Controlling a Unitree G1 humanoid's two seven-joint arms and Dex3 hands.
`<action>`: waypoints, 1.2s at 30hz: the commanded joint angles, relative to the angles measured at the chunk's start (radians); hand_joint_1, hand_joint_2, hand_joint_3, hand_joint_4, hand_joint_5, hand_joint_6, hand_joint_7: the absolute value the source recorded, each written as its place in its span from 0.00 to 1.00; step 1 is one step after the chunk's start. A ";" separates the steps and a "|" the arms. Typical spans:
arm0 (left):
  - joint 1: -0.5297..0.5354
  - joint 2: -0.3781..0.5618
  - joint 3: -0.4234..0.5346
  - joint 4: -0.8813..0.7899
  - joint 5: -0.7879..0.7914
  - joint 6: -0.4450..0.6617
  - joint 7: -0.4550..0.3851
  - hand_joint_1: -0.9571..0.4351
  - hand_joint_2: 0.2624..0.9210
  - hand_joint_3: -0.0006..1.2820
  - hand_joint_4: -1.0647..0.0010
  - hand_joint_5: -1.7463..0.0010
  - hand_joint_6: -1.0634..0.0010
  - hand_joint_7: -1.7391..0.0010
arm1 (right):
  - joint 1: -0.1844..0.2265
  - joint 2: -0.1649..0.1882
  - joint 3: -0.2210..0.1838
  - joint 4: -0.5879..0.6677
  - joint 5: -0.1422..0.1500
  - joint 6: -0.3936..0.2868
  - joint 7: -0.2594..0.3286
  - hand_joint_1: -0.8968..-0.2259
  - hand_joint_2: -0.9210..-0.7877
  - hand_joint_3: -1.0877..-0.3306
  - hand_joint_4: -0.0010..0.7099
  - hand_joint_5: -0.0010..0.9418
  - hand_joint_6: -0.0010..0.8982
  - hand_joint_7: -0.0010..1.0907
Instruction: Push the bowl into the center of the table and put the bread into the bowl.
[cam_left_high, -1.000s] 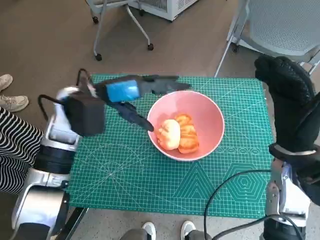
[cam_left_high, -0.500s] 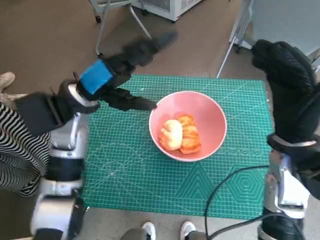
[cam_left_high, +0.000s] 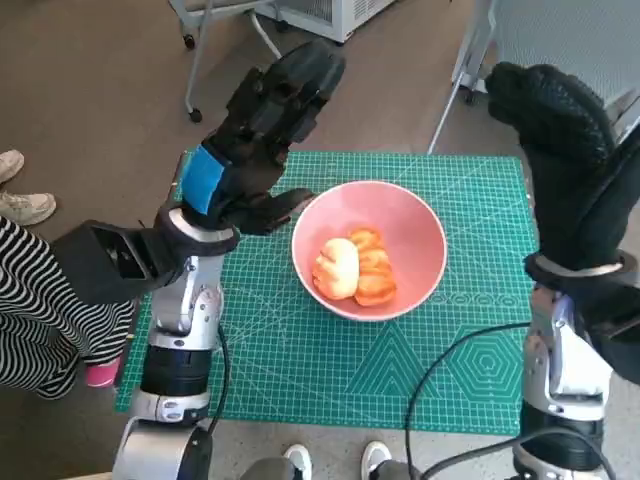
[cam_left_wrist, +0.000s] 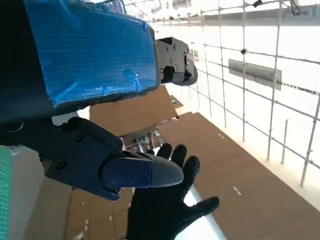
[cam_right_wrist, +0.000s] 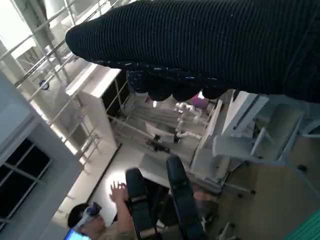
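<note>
Two pieces of bread (cam_left_high: 356, 267) are lying inside the pink bowl (cam_left_high: 420, 240), which is sitting near the middle of the green cutting mat (cam_left_high: 300, 370) covering the table. The left hand (cam_left_high: 258, 135) is hovering raised at the bowl's left and far side, its black fingers (cam_left_high: 300, 80) spreading apart and holding nothing. The right hand (cam_left_high: 565, 150) is hanging up at the right edge of the mat, well apart from the bowl, fingers apart and holding nothing. A person in striped clothing (cam_left_high: 40, 300) is sitting at the left.
</note>
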 joint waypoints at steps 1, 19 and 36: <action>0.014 -0.020 0.018 0.029 0.002 -0.043 0.014 0.19 1.00 0.35 0.97 0.99 1.00 0.85 | 0.006 0.000 -0.001 0.034 -0.009 -0.018 0.012 0.27 0.00 0.56 0.26 0.01 0.08 0.54; -0.017 -0.042 0.023 0.131 0.003 -0.164 -0.032 0.19 1.00 0.34 0.97 0.99 1.00 0.85 | 0.018 0.013 0.004 0.123 -0.066 -0.136 0.004 0.30 0.00 0.54 0.26 0.00 0.06 0.54; -0.039 -0.027 0.031 0.200 0.019 -0.241 -0.080 0.21 1.00 0.35 0.98 0.99 1.00 0.81 | 0.003 0.012 -0.001 0.220 -0.062 -0.241 0.007 0.28 0.00 0.53 0.27 0.01 0.04 0.53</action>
